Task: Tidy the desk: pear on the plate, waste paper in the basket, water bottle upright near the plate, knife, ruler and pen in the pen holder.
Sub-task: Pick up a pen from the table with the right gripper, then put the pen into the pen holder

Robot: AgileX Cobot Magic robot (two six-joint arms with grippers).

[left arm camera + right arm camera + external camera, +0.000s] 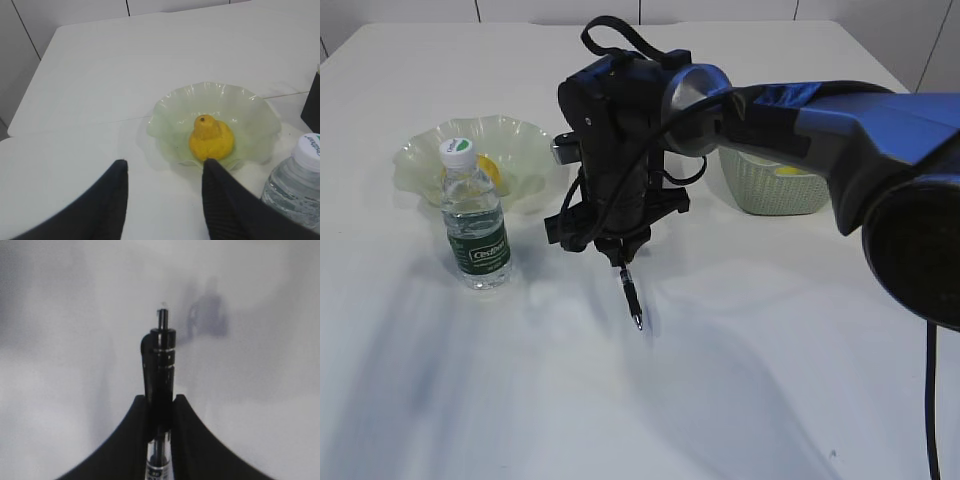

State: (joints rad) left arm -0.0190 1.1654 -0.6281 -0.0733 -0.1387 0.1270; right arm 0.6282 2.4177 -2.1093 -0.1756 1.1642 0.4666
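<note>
Two matte black fingers of the right gripper [159, 407] are pinched on a slim black pen [632, 296], hung tip-down above the smooth white desk [740, 380]. The left gripper [165, 172] is spread, empty. A yellow pear [211, 140] is seated in the ruffled green glass plate [260, 112]; the clear water bottle [474, 230] is stood upright beside it. Something yellow, possibly paper, is seen in the perforated basket [770, 190].

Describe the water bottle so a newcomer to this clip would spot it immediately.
Start at the ruffled pale green plate on the left of the white desk. Just in front of it stands the water bottle, upright. It alone is clear plastic, with a white cap and a dark green label.
</note>
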